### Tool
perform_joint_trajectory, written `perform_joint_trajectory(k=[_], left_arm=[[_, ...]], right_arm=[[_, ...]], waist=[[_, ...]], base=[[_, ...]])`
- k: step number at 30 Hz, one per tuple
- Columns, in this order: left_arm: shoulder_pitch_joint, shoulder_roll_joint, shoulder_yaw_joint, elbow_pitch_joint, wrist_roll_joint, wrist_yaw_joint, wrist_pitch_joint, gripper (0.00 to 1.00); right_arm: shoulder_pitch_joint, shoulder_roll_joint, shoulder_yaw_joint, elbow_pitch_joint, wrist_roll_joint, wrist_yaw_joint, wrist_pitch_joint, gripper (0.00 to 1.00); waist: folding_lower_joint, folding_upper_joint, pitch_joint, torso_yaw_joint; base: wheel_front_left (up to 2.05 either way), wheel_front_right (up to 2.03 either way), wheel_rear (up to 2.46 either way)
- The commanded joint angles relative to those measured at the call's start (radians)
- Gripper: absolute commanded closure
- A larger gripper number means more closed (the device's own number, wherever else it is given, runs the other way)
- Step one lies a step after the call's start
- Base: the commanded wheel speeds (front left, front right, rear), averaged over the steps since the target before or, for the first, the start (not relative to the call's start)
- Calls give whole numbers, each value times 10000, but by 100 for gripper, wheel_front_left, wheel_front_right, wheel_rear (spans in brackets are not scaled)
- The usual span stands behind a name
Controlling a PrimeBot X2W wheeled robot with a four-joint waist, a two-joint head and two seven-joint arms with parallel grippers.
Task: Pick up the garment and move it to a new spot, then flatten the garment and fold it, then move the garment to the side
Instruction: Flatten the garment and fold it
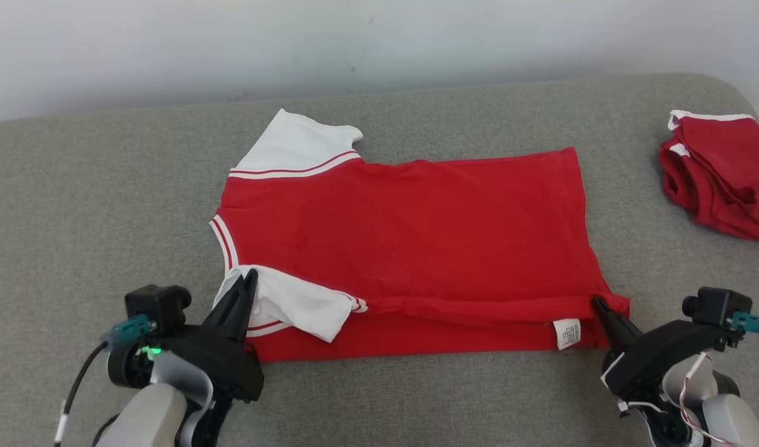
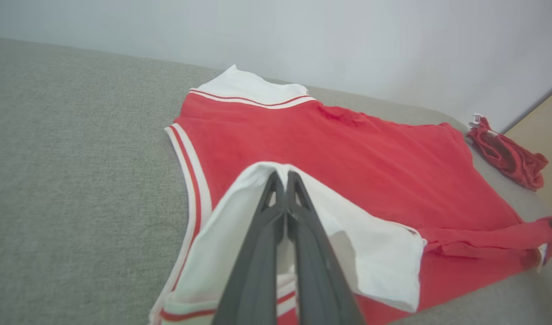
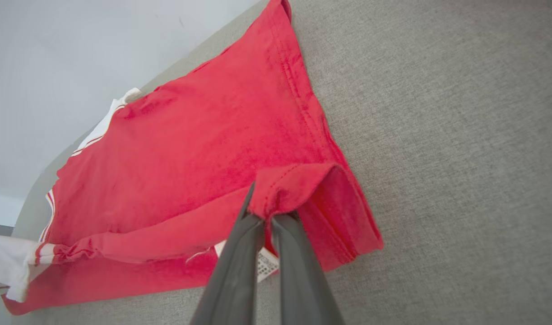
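Shirt [image 1: 410, 217] laid flat mid-pad [image 1: 75, 217]; first fold begun.
Its near edge was seen turned over: the sleeve [image 1: 298, 304] was clamped by the left gripper [image 1: 249, 279], the hem corner [image 1: 616, 307] by the right gripper [image 1: 598, 302]. Most folding and the move aside were judged outstanding. A red pile [image 1: 727, 180] lay at the pad's right edge.

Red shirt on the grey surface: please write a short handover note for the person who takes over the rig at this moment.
Left end effector: shut on the near white sleeve of the red fabric shirt with white sleeves.
Right end effector: shut on the shirt's near hem corner.
Shirt lies spread on the grey upholstered surface; a pile of red garments sits at the far right.
Done: flattened; near edge lifted for the first fold.
Left: finish folding, move it aside.
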Motion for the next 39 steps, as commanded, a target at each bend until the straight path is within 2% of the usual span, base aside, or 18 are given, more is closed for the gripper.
perform_joint_trajectory(k=[1, 2, 3, 7, 12, 19, 24, 31, 39], left_arm=[[-179, -79, -40, 169, 114, -60, -86, 100], [-327, -133, -38, 413, 121, -82, -186, 73], [-443, -177, -8, 674, 117, -138, -303, 2], [-651, -289, -49, 1279, 220, -276, -699, 0], [-98, -223, 165, 1114, 211, -376, -981, 0], [1358, 158, 159, 390, 631, 64, -1038, 0], [1844, 405, -121, 220, 950, 324, -934, 0], [1695, 401, -184, 457, 1097, 609, -872, 0], [1525, 311, -244, 720, 1157, 589, -937, 0]], right_arm=[[-130, -84, 97, 97, -26, -21, -88, 69], [-240, -125, 254, 184, 35, -21, -175, 2], [-290, -206, 354, 308, 49, -22, -302, 0], [-281, -710, 994, 470, -245, -21, -1061, 0], [230, -1413, 1724, 397, -391, -22, -1850, 0], [775, -2052, 2025, 535, -722, -22, -2545, 0], [582, -2129, 2035, 983, -930, -22, -2814, 0], [22, -2144, 2452, 1726, -1567, -22, -3243, 0], [-469, -2111, 2822, 2893, -1935, -22, -3676, 0]], waist=[[-2, -1, -19, -2], [-2, -1, -40, 1], [-2, -1, -74, -1], [-2, -1, -227, 7], [-2, -1, -473, 51], [-2, -1, -560, 88], [-2, -1, -364, 172], [-2, -1, -51, 202], [-2, -1, 89, 297]], base=[[0, 0, 0], [0, 0, 0], [0, 0, 0], [0, 0, 0], [0, 0, 0], [0, 0, 0], [0, 0, 0], [0, 0, 0], [0, 0, 0]])
